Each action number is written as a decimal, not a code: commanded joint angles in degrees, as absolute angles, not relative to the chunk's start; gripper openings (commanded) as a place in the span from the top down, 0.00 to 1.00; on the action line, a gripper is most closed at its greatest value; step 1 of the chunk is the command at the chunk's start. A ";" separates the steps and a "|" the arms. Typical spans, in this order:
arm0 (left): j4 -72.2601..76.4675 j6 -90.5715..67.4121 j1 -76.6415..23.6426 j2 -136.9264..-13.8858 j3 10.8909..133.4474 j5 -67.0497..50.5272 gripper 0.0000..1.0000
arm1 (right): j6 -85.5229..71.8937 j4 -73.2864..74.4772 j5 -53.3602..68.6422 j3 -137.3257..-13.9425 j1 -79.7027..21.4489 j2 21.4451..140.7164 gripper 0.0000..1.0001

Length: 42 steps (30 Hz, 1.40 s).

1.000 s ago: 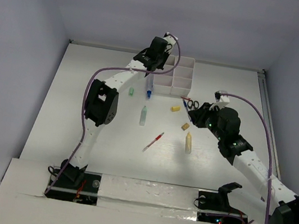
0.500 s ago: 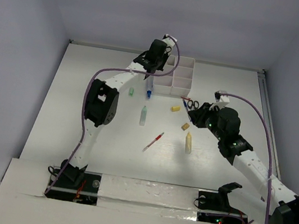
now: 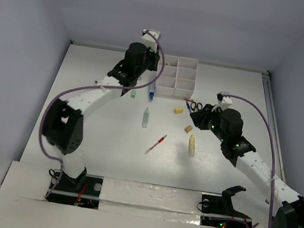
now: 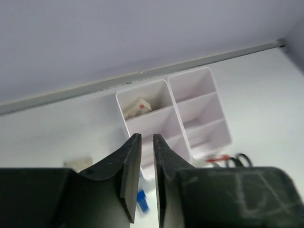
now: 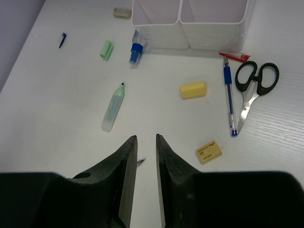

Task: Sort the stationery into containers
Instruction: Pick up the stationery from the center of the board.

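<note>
On the tabletop [image 5: 57, 118], a tray [image 5: 213, 33] is seen at the top, with a blue-capped tube [image 5: 137, 50] leaned against its near wall. A green cap [image 5: 107, 50] and a pale-green marker [image 5: 112, 108] are laid to its left. A yellow tube [image 5: 193, 90], blue pen [image 5: 229, 97], scissors [image 5: 254, 88] and eraser [image 5: 209, 151] are spread to the right. The fingers [image 5: 129, 152] are held slightly apart, with nothing gripped.

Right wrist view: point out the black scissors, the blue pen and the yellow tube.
black scissors [image 5: 250, 94], right wrist view, on the pivot where the blades cross.
blue pen [image 5: 230, 97], right wrist view, mid-barrel.
yellow tube [image 5: 193, 90], right wrist view, middle of its body.
</note>
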<state>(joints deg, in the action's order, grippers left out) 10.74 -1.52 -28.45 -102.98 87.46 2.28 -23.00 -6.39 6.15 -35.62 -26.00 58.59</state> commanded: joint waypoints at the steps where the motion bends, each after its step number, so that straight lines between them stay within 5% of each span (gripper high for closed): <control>1: 24.07 -12.81 -29.09 -90.99 72.63 1.76 0.85 | -22.85 -10.19 8.16 -36.12 -26.54 60.46 0.70; 4: 28.37 -22.65 -29.61 -82.29 60.27 0.27 0.76 | -22.94 -10.98 10.45 -36.38 -26.54 62.31 0.62; 11: 19.79 -24.00 -35.24 -66.82 50.81 -1.32 0.39 | -22.41 -12.65 11.34 -37.62 -28.39 68.11 0.23; 18: 3.90 -20.14 -36.04 -48.63 50.36 2.55 0.07 | -25.39 -17.73 0.10 -44.11 -37.87 78.30 0.18; 26: -8.96 -12.31 -36.04 -41.05 55.11 6.32 0.01 | -27.51 -28.03 -9.31 -53.68 -41.22 97.09 0.23; 42: -4.22 -9.67 -36.04 -32.26 45.97 4.31 0.01 | -26.37 -29.53 -21.26 -72.06 -44.03 119.96 0.33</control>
<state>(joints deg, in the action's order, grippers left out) -7.05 -10.44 -36.25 -33.82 46.35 6.02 -26.61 -26.22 -17.32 -68.90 -43.33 117.95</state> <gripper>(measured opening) 0.989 0.689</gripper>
